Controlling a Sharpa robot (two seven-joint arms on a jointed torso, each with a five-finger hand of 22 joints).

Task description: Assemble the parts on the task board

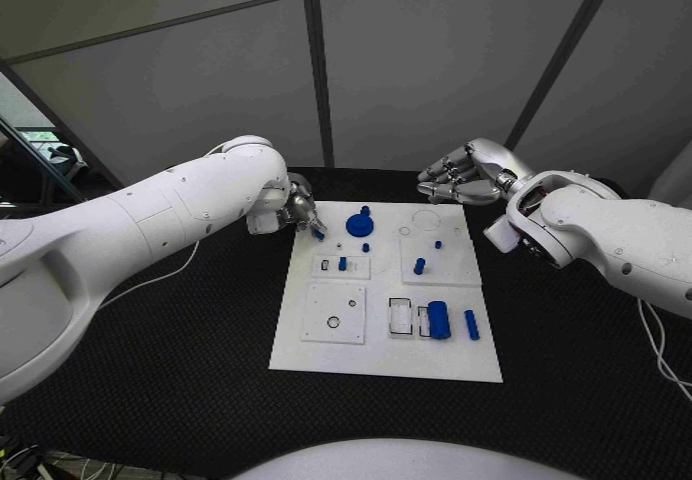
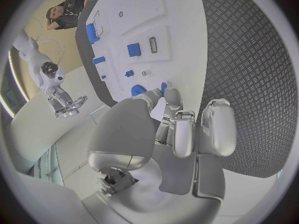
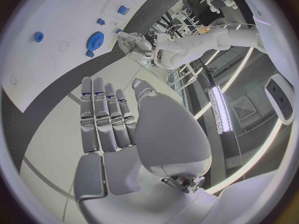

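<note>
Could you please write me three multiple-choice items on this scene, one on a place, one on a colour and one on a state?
1. Where is the left hand?
A. at the far left corner of the task board
B. at the board's near right corner
C. off the table

2. What colour is the gear on the board?
A. red
B. blue
C. yellow

3. What is the right hand doing?
A. gripping the gear
B. pressing on the board
C. holding nothing, raised beyond the board's far edge

Answers: 1 A, the head view shows its fingers at that corner. 2 B, it is blue in the head view. 3 C, the right wrist view shows its fingers extended with nothing in them.
</note>
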